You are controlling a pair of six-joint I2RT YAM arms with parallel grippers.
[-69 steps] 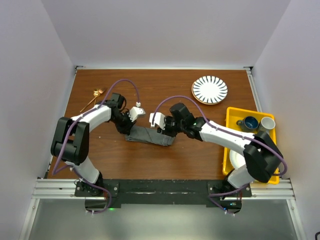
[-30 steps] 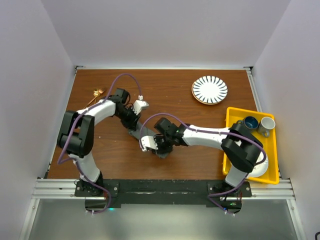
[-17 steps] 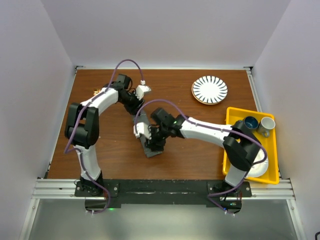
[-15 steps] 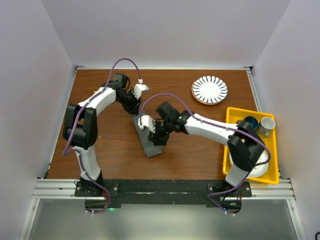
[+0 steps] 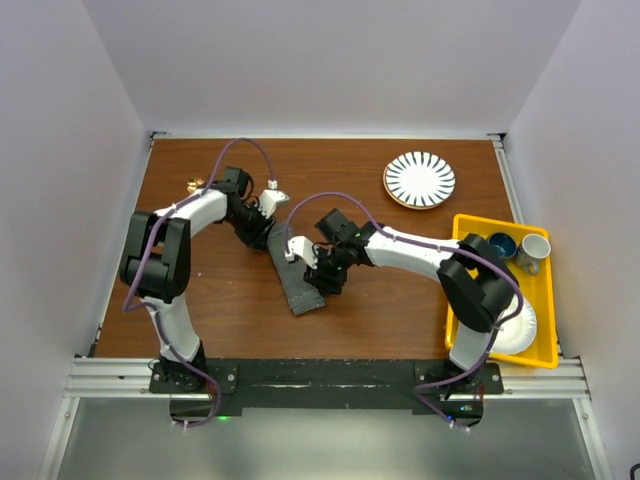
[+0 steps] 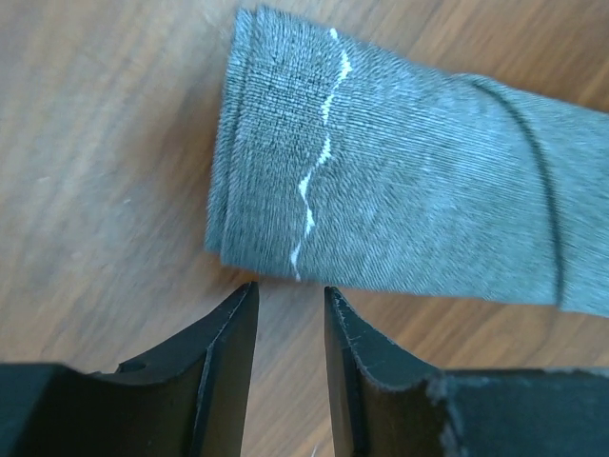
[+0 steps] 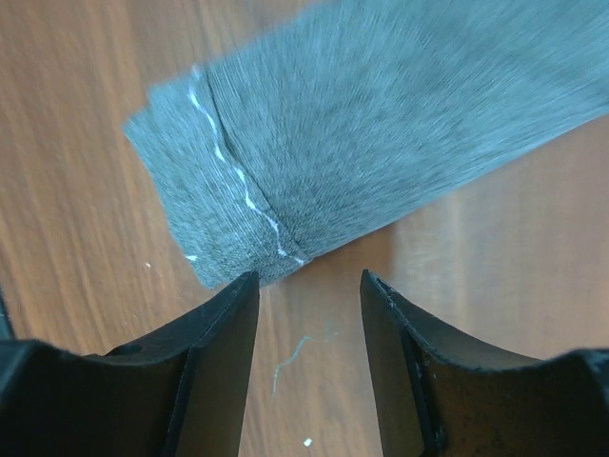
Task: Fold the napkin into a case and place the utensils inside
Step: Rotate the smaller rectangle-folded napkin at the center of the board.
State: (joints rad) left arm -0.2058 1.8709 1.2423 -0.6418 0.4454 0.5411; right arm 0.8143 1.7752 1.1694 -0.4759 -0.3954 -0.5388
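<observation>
The napkin (image 5: 294, 286), seen from above, lies mid-table as a thin strip, now turned to point far-to-near. The utensils (image 5: 195, 184) wait far left and can go in next. Left wrist: the left gripper (image 6: 285, 290) has let go, jaws apart, empty. Right wrist: the right gripper (image 7: 304, 279) too.

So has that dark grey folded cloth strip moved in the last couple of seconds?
Yes. The dark grey folded cloth strip has turned: it lay nearly parallel to the near edge of the brown wooden table, and now slants steeply toward it.
</observation>
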